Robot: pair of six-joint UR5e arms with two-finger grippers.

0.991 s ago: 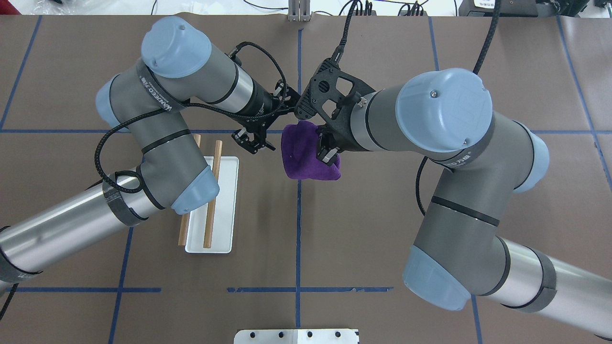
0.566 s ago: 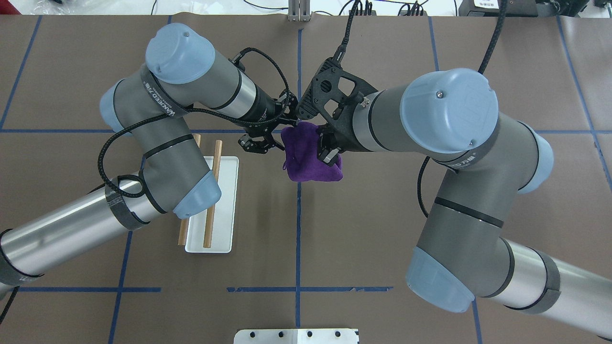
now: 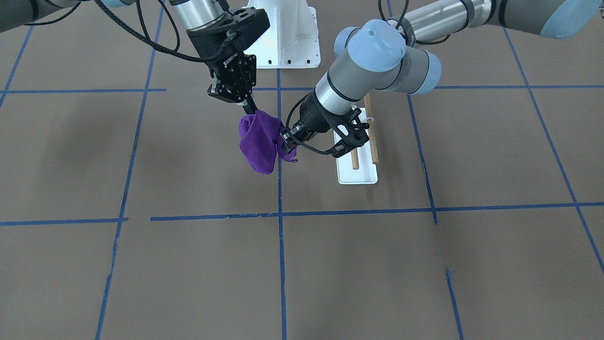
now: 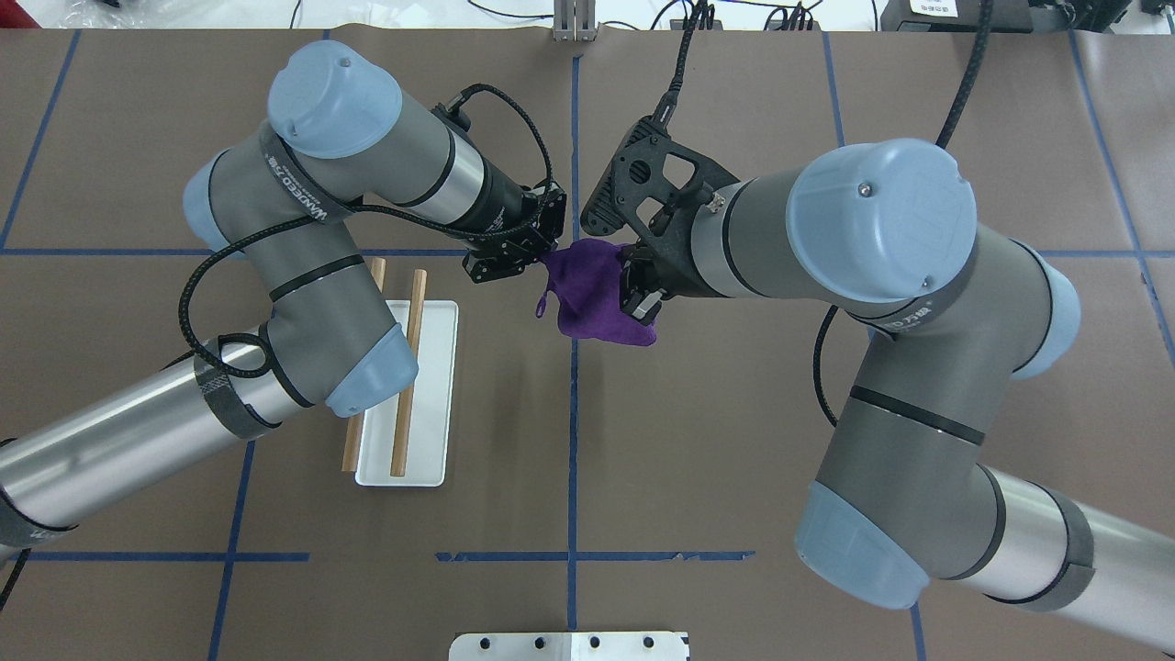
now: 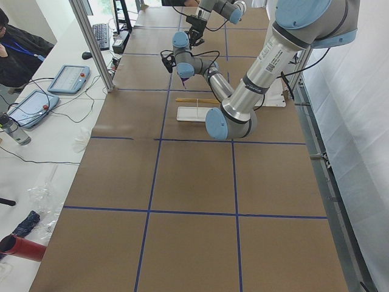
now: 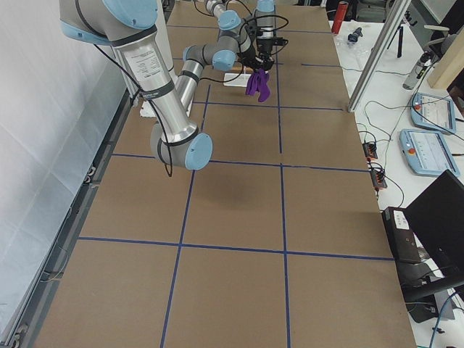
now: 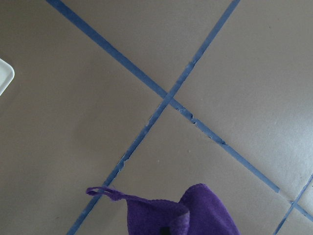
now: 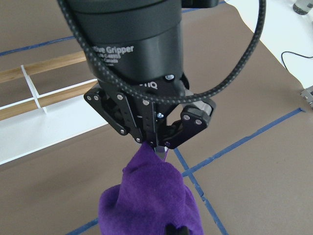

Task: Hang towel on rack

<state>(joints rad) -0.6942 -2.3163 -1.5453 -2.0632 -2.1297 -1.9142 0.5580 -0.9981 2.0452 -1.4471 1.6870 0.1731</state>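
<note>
Tape [image 4: 572, 441] in blue lines divides the brown bench [image 4: 698, 441] into squares, and a white bolted pedestal [image 3: 283, 38] stands at the robot's edge. In the left side view, an operator [image 5: 15, 45] is at a side table beside two flat handsets [image 5: 65, 79].

There are two arms, two grippers, one towel and one rack. The rack [image 4: 400, 441] has two wooden dowels over one white base plate [image 4: 431, 395]. In the overhead view the left arm [image 4: 312, 303] hangs over its far half and hides part of both dowels.

The purple towel [image 4: 592, 294] hangs bunched in the air above the bench, over the centre tape line. It is off the rack and well to the robot's right of it.

The right gripper [image 3: 251, 111] is clamped on the towel's upper fold, and the cloth droops below it. The left gripper [image 8: 160, 147] comes in from the rack side with its fingers pinched together on a top corner of the towel. The towel therefore spans the short gap between the two grippers. Its thin loop [image 7: 100, 191] dangles free on the left gripper's side.
</note>
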